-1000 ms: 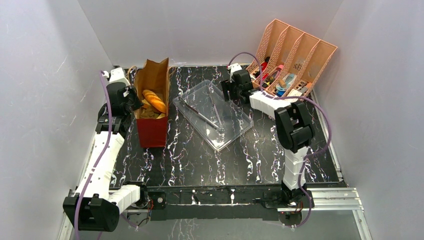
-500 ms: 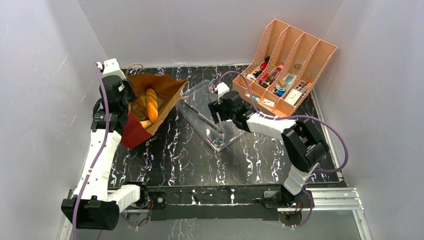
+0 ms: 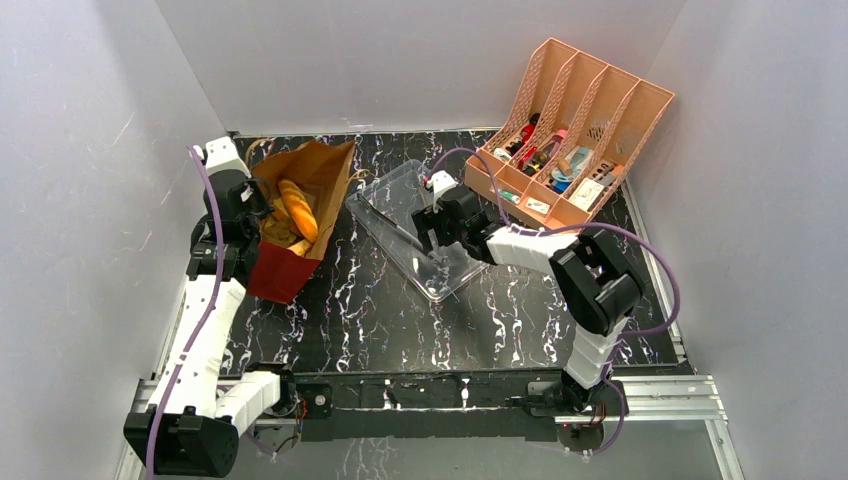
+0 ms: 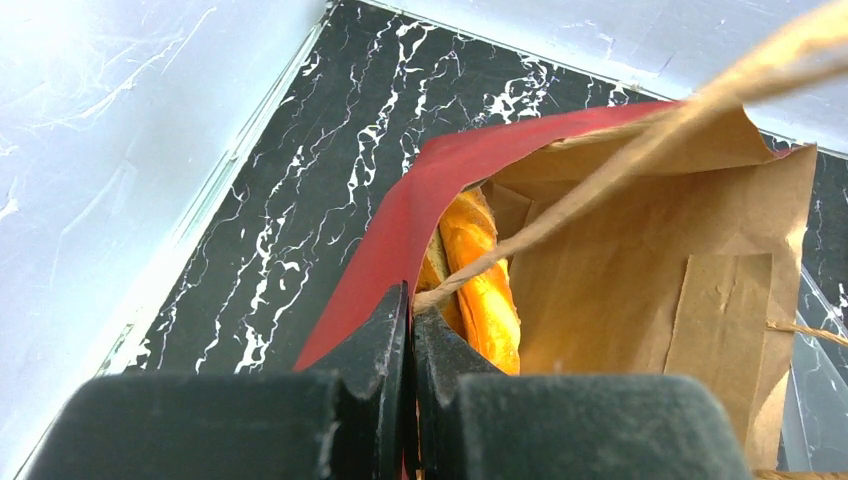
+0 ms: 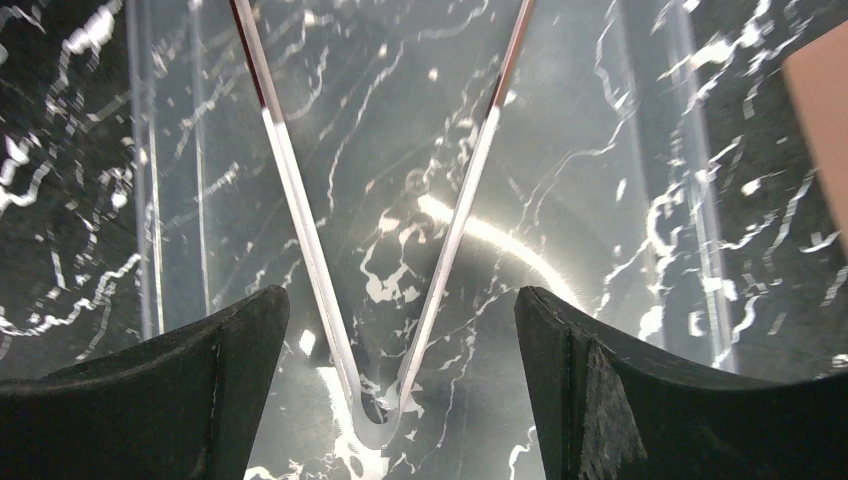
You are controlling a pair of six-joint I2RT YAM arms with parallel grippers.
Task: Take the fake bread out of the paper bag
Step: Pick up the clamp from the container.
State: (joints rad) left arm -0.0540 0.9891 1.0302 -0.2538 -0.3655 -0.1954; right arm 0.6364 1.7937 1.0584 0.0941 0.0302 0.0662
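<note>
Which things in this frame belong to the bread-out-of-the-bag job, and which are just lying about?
In the job:
paper bag, tilted, its rim pinched by the shut left gripper
fake bread inside it
tongs, probably: the open right gripper hovers over them

Lying about:
clear tray under the tongs
desk organizer, back right

Black white-veined marble tabletop [image 3: 400, 320] between plain grey walls [image 3: 400, 60]
</note>
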